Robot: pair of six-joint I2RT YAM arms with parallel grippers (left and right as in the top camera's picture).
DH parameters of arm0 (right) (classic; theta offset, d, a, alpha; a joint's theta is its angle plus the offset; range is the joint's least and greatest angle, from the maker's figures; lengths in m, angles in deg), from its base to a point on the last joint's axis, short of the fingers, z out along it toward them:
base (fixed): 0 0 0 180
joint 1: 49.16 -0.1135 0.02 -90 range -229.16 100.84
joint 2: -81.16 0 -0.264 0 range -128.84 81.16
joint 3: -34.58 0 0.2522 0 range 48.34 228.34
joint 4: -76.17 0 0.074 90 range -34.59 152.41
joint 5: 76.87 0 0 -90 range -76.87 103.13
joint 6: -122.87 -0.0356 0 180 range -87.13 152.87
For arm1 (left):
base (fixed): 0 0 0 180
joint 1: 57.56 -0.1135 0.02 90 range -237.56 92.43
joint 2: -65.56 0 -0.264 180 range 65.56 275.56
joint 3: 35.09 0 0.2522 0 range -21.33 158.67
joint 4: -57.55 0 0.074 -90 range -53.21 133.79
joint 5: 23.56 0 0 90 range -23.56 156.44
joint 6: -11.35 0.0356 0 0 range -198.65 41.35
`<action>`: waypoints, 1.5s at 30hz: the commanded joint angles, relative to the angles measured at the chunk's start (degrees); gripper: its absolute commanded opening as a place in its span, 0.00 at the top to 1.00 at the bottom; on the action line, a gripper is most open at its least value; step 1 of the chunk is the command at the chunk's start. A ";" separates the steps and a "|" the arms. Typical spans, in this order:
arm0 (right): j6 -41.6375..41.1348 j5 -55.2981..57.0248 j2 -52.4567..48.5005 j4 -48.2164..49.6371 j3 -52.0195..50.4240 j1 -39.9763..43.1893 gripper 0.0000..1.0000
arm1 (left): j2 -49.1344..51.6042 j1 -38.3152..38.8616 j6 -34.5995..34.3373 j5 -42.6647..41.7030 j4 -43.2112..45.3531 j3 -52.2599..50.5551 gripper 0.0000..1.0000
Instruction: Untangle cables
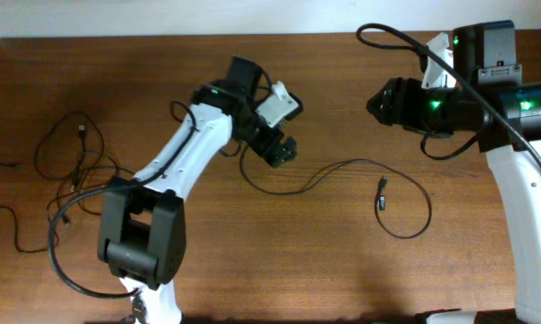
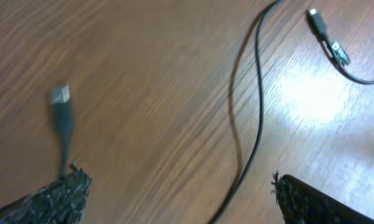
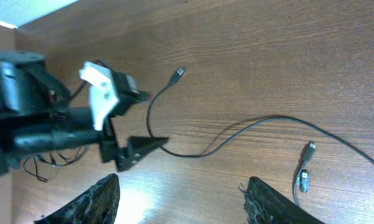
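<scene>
A loose black cable (image 1: 342, 166) curves across the table's middle, ending in small plugs (image 1: 382, 198). A knotted bundle of cables (image 1: 72, 171) lies at the far left. My left gripper (image 1: 284, 151) hovers over the loose cable's left end, open wide and holding nothing. In the left wrist view that cable (image 2: 259, 106) runs between the fingers (image 2: 56, 199) on the wood, with a silvery-tipped plug (image 2: 61, 94) beside the left finger. My right gripper (image 1: 375, 101) hangs at the upper right, open and empty; its view shows the cable (image 3: 267, 121) and plugs (image 3: 305, 168).
The left arm's base (image 1: 187, 323) stands at the front left, beside the bundle. The right arm's body (image 1: 522, 180) fills the right edge. The table's back edge (image 1: 162, 36) meets a white wall.
</scene>
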 commanded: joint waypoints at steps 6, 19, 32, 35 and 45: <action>0.85 0.50 -0.15 -0.28 0.72 0.15 0.35 | 4.48 5.62 -0.13 -1.42 6.23 -3.82 0.05; 0.83 0.48 -0.15 -0.31 0.72 0.15 0.35 | 9.57 13.75 -6.16 8.50 13.64 -3.82 0.09; 0.85 0.50 -0.15 -0.33 0.72 0.15 0.35 | 13.55 16.46 -8.37 8.50 15.28 -3.82 0.74; 0.85 0.50 -0.15 -0.55 0.72 0.15 0.35 | 13.55 16.46 -9.46 8.50 15.65 -3.80 0.82; 0.83 0.48 -0.15 -0.72 0.72 0.15 0.35 | 1.79 13.29 -16.48 8.04 -8.50 20.04 1.00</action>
